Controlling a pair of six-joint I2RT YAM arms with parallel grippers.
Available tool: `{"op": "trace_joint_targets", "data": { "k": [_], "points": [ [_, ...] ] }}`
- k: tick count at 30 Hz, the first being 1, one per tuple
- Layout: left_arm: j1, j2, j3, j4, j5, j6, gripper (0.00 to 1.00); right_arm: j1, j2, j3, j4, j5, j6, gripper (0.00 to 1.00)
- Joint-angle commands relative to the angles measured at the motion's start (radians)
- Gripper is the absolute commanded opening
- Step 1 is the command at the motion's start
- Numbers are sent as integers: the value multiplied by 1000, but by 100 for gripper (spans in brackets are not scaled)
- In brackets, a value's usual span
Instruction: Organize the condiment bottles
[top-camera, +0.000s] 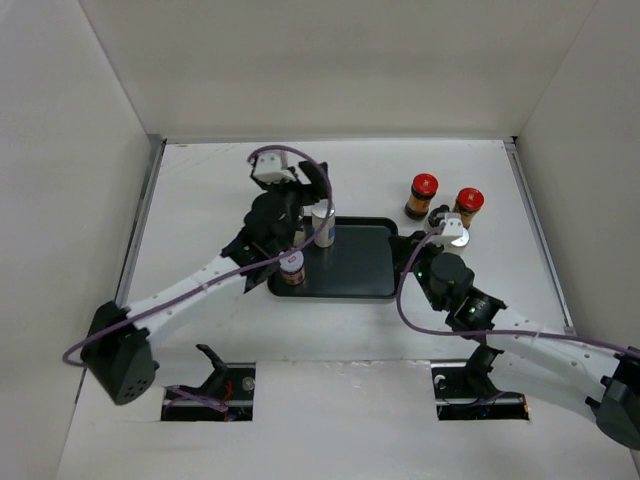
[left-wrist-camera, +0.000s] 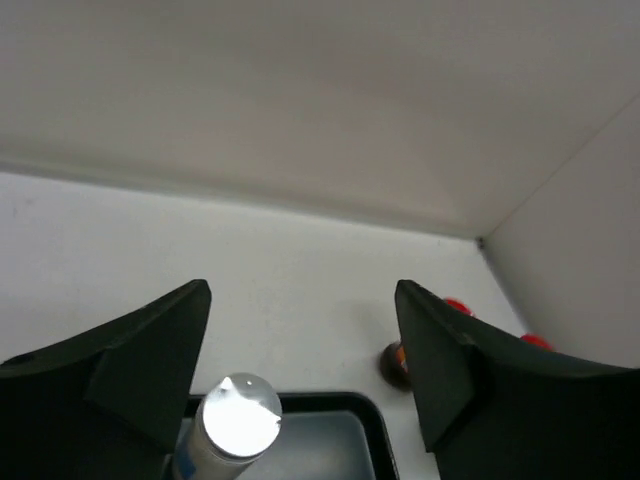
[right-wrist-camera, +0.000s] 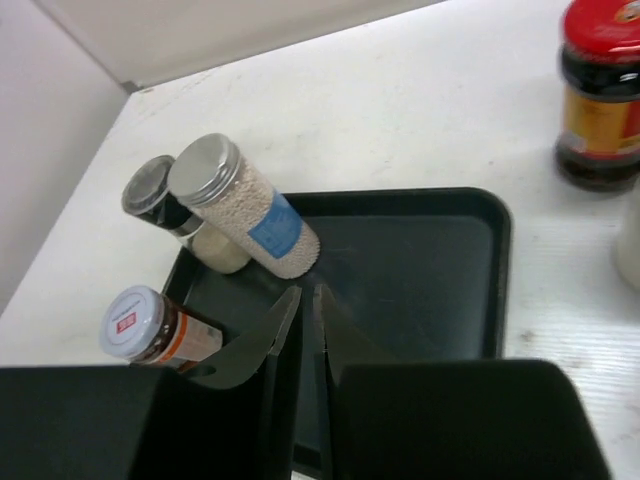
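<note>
Left end effector spread, white table, white walls

White table, plain white walls on three sides; soft light.

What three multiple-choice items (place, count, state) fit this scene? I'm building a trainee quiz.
1. Where are the two red-capped bottles relative to the black tray? A inside; B right of it, on the table; C left of it.
2. Bottles in the tray: A three; B one; C six.
3. The right end effector is: A open; B gripping a bottle; C shut, empty.
Key: B, both stand past its right rim; A, the right wrist view shows three; C, its fingers meet on nothing.
</note>
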Motion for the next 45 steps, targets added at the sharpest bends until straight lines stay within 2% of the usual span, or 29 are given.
{"op": "trace_joint_targets", "data": {
  "k": [1, 3, 7, 9, 13, 16, 17, 20, 24, 33, 35, 41, 45],
  "points": [
    [49, -180, -120, 104, -17, -10, 70, -4, -62, 83, -136, 132, -8, 19],
    [77, -301, -239, 99, -58, -41, 58, -7, -90, 106, -205, 198, -10, 30],
    [142, -571, -465, 20, -137, -69, 46, -4, -128, 122, -268, 281, -2, 48],
    [175, -663, -542, -58, -143, -110, 42, -12, -124, 134, -314, 333, -7, 52],
    [247, -718, -626, -146, -129, -199, 38, -101, -115, 185, -455, 416, -10, 70],
    [328, -693, -661, -133, -65, -239, 41, -194, -95, 220, -528, 422, -10, 98],
    [348, -690, -678, -120, -36, -270, 43, -216, -89, 226, -544, 419, -5, 100],
    [376, -666, -724, -70, 44, -319, 45, -297, -50, 226, -544, 384, -4, 96],
    [385, -636, -735, -40, 87, -334, 46, -375, 26, 240, -544, 249, -10, 91],
    [379, -615, -738, -22, 98, -336, 46, -434, 146, 237, -472, 163, -11, 79],
    [376, -603, -737, -17, 106, -336, 45, -452, 174, 241, -461, 152, -5, 71],
    [379, -601, -738, -10, 112, -337, 45, -442, 126, 222, -463, 178, 5, 48],
    [386, -613, -738, -13, 112, -337, 45, -339, 8, 257, -573, 247, 7, 46]
  ]
}}
